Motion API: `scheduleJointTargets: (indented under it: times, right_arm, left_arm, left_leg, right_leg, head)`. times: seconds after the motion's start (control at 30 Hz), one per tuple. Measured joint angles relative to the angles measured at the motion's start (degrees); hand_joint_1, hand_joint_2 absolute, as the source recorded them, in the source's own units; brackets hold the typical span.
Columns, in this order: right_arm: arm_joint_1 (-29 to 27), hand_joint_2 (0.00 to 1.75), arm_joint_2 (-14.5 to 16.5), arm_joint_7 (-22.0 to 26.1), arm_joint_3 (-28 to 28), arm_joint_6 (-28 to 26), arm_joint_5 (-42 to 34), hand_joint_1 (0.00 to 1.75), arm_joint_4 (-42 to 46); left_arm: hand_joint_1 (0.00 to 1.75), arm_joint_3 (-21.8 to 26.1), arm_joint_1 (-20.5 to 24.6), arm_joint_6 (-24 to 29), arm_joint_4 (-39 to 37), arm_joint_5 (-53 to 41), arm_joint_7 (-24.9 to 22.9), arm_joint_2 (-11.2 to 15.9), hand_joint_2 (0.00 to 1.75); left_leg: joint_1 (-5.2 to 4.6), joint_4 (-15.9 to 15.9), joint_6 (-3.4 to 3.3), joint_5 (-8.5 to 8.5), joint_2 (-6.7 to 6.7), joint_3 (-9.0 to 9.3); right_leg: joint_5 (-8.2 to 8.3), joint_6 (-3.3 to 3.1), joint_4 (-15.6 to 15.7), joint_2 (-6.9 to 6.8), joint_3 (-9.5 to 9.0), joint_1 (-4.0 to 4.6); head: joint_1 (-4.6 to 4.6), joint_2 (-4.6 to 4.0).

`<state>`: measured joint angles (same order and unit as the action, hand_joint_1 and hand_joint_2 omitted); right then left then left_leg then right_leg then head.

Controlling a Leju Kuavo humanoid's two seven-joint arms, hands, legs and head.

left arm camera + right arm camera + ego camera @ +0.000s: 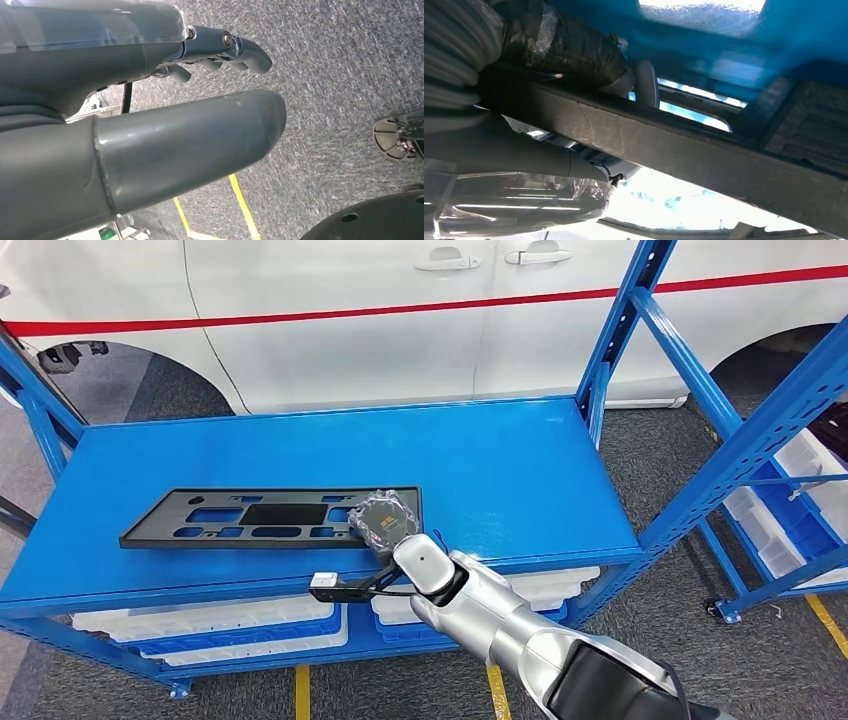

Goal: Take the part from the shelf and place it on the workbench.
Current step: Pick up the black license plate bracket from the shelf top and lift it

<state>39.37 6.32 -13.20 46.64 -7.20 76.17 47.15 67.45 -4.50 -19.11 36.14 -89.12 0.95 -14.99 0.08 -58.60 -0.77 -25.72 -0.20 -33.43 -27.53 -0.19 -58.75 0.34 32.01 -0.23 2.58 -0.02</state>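
The left hand hangs over grey carpet, fingers loosely curled, holding nothing. At about five o'clock of the blue shelf, the right hand clasps the near right rim of the black part, thumb under, fingers over. The part lies flat toward seven o'clock: a long, thin, cut-out plastic frame, probably light and stiff, though likely to droop when lifted by one end.
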Motion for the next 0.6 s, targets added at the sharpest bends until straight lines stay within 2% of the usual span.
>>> scheduleJointTargets:
  times: [0.1,0.43,0.6]
  right_arm:
    - [0.0,1.75,0.0,0.3,-0.1,-0.2,0.0,1.75,0.0]
    - [0.0,1.75,0.0,1.2,-0.2,-1.5,-0.7,1.75,-0.4]
    - [-1.2,1.75,-0.3,1.2,-0.5,-3.1,-0.7,1.75,0.8]
  left_arm:
    - [0.0,0.0,0.1,0.0,-0.3,0.0,0.5,0.1,1.75]
    - [0.0,1.6,0.8,0.5,-2.3,0.0,0.6,0.5,1.75]
    - [0.0,2.5,0.7,0.6,-0.9,0.0,0.9,0.0,1.75]
  left_leg:
    - [0.0,0.0,0.0,0.0,0.0,0.01]
    - [0.0,0.0,-0.01,0.01,0.0,0.01]
    - [0.0,0.0,-0.01,0.01,0.0,0.01]
  right_leg:
    - [0.0,0.0,0.0,0.0,-0.01,0.0]
    - [0.0,0.0,0.0,0.0,0.0,0.0]
    - [0.0,0.0,0.0,0.0,0.01,0.0]
  head:
    - [0.0,0.0]
    - [0.0,0.0]
    - [0.0,0.0]
